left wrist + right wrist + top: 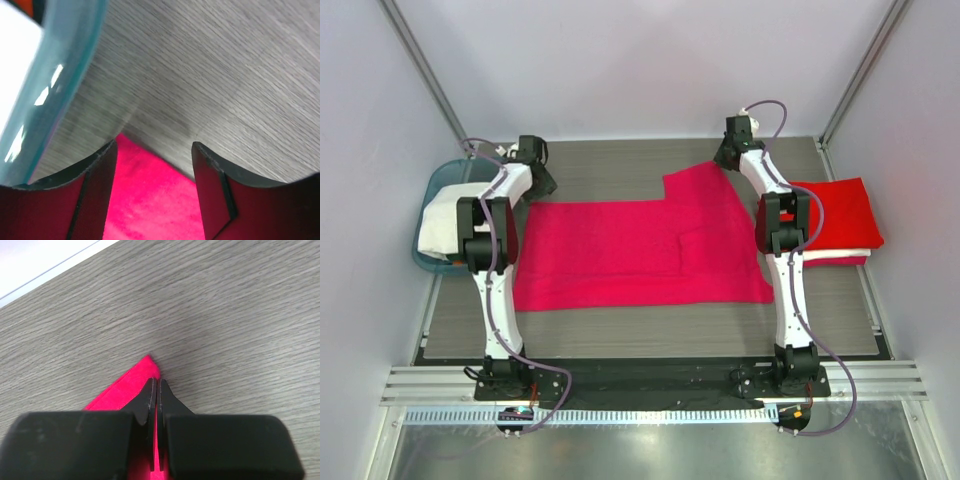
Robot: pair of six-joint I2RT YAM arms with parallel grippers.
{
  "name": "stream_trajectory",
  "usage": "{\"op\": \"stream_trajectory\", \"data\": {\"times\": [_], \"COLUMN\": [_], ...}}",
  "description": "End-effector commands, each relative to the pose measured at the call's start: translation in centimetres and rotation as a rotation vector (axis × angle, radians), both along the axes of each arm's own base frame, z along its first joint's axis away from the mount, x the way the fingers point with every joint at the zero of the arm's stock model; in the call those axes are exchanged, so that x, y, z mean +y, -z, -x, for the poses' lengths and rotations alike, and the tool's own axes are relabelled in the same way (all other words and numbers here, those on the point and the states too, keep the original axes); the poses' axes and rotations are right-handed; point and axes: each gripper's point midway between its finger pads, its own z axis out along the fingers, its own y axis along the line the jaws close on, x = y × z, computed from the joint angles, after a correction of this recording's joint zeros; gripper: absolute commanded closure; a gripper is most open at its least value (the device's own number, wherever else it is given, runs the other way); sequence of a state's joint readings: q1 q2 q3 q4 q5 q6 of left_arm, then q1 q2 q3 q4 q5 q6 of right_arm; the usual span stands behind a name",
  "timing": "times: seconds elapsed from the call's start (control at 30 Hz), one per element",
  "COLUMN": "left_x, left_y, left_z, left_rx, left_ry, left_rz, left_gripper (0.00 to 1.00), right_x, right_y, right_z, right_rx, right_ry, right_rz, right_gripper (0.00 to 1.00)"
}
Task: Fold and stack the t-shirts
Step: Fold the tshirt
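The magenta-pink t-shirt (620,255) lies spread flat, just right of the teal basket (432,185). The right gripper (156,390) is pinched tight on the shirt's far corner, away from the basket. The left gripper (154,147), jaws partly apart, straddles the corner beside the basket.

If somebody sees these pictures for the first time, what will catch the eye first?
A magenta-pink t-shirt lies spread across the middle of the table. The right gripper is shut on one far corner of it, while the left gripper stands open over another far corner, beside a teal basket. Folded red t-shirts are stacked at the table's right edge.
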State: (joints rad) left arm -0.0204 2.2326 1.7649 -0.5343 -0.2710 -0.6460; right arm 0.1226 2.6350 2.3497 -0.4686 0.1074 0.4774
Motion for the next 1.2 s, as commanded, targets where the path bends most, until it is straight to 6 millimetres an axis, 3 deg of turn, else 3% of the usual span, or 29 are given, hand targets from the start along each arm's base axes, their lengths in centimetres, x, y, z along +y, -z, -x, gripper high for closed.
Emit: {"op": "stream_trajectory", "data": {"times": [0.0,0.07,0.2,0.3,0.33,0.5,0.53,0.6,0.63,0.73,0.83,0.87,1.1,1.17], "left_x": [2.8,2.7,2.7,2.3,2.3,3.0,1.8,1.6,1.2,0.6,0.6,0.7,1.1,1.2], "left_y": [1.8,2.2,2.7,2.5,2.2,0.0,-0.5,-1.0,-1.3,-1.6,-2.6,-3.7,-5.8,-5.9], "left_z": [2.2,2.1,2.7,2.5,2.4,2.2,2.1,2.0,2.1,2.1,2.4,2.2,3.2,3.5], "left_rx": [0.13,0.143,0.188,0.167,0.158,0.099,0.092,0.083,0.073,0.047,0.01,-0.029,-0.108,-0.115], "left_ry": [-0.061,-0.049,-0.047,-0.037,-0.037,-0.043,-0.014,-0.006,0.0,0.012,0.009,0.002,-0.02,-0.024], "left_rz": [-0.058,-0.055,-0.039,-0.02,-0.025,-0.082,-0.114,-0.127,-0.125,-0.123,-0.12,-0.119,-0.135,-0.137], "left_gripper": [0.39,0.51,0.63,0.88,1.0,1.0,1.0,1.0,1.0,1.0,1.0,1.0,1.0,1.0], "right_x": [0.3,0.4,0.3,0.1,0.1,0.3,0.5,0.9,0.9,0.9,1.1,1.1,0.7,0.5], "right_y": [0.3,0.2,-0.2,-0.8,-1.1,-2.3,-3.0,-3.5,-4.9,-5.7,-8.4,-9.4,-12.5,-12.5], "right_z": [1.7,1.7,1.9,2.2,2.1,2.2,2.1,2.5,2.7,3.5,4.2,4.6,6.2,6.8], "right_rx": [0.058,0.052,0.052,0.045,0.039,0.016,0.004,0.003,-0.018,-0.044,-0.104,-0.128,-0.193,-0.19], "right_ry": [-0.018,-0.021,-0.028,-0.025,-0.024,-0.042,-0.06,-0.078,-0.082,-0.099,-0.105,-0.103,-0.095,-0.094], "right_rz": [-0.011,-0.016,-0.024,-0.022,-0.024,-0.035,-0.041,-0.047,-0.047,-0.06,-0.064,-0.069,-0.074,-0.073], "right_gripper": [0.99,0.99,0.99,0.99,0.99,0.99,0.99,0.99,0.99,0.99,0.99,0.99,0.99,0.99]}}
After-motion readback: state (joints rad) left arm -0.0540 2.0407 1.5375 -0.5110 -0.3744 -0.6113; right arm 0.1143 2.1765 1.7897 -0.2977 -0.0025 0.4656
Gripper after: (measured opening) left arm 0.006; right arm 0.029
